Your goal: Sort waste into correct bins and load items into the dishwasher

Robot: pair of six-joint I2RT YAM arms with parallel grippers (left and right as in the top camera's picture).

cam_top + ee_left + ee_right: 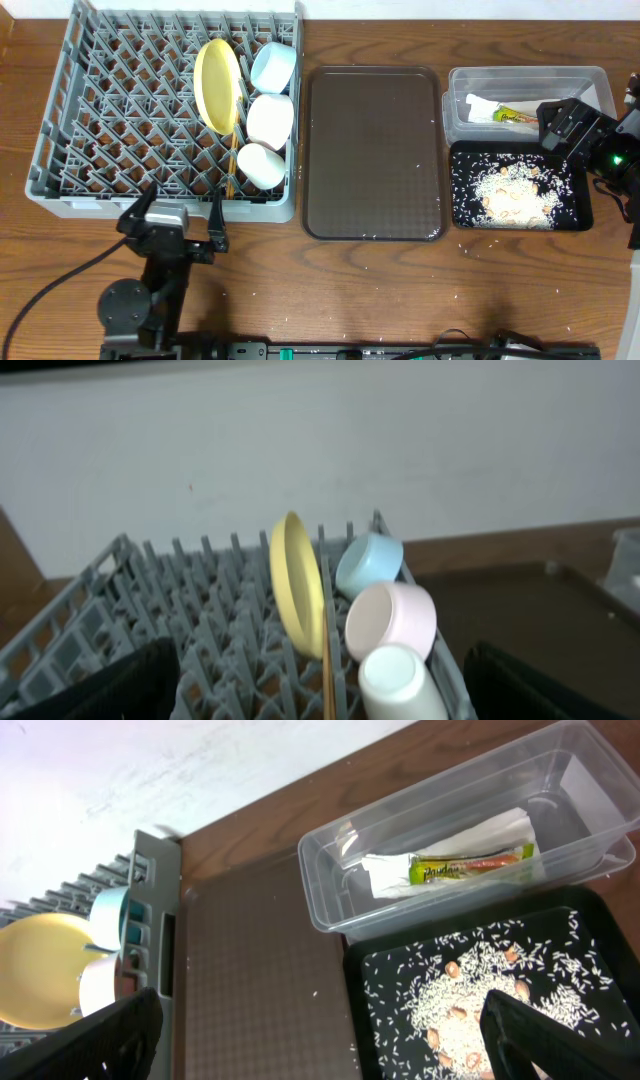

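While the left arm moves and the right hangs idle at opposite ends of the surface, there looks to be little left to do. The dish rack (pixel 120 120) carries the yellow plate (pixel 218 85) on edge, with the light blue bowl (pixel 272 66), white bowl (pixel 270 120) and small white cup (pixel 260 165) in a row along its right side. The chopsticks (pixel 231 170) lie between plate and cup. Their long axis runs front to back, the near ends pointing roughly at the left jaws, which stand wide apart and empty just in front of the rack's near wall. Over on the right, the clear tub (pixel 600 85) holds the napkin (pixel 480 108) with the snack wrapper (pixel 517 116) lying on it, and the black tray (pixel 460 215) just beside it holds the rice scraps (pixel 510 190). The right jaws are also spread wide, gripping nothing, above the tub's near right corner where it meets the black tray. What remains, as I judge it, is a few stray grains (pixel 315 992) on the brown serving tray (pixel 372 150), which sits between rack and bins. These lie to the left of the right jaws and to the right of the left jaws. The right arm seems the better placed, since the black tray is directly under its reach.
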